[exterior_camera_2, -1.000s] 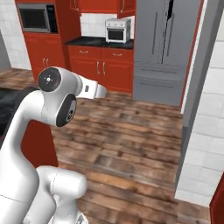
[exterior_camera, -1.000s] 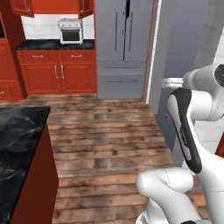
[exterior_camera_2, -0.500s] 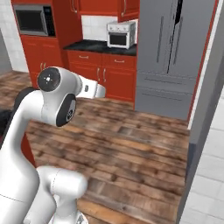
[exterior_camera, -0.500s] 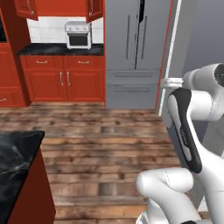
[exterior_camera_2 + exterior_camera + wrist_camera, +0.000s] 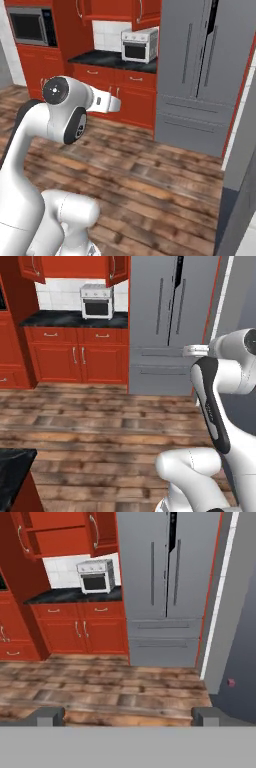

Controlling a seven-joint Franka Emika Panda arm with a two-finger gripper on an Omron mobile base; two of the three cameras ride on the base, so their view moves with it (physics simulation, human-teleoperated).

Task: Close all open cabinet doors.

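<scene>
While the hand (image 5: 128, 716) hangs over bare wooden floor (image 5: 115, 687) with fingers (image 5: 47, 716) spread wide and nothing between them, the cabinet doors sit far off at 11 o'clock in the hand view. Left cabinet door (image 5: 22, 534) and right cabinet door (image 5: 101, 532) both stand swung out from the red wall cabinet, exposing a shelf (image 5: 60, 528) between them. Same pair in the left base view at 11 o'clock: left cabinet door (image 5: 31, 267), right cabinet door (image 5: 117, 268). Toaster oven (image 5: 96, 575) sits on the black desk (image 5: 55, 596) directly below the open cabinet, touching it. Grey fridge (image 5: 165, 587) just right of the right door, at 12 o'clock from the hand. Microwave (image 5: 31, 26) built in at 10 o'clock in the right base view. Hand is well apart from both doors, no contact.
</scene>
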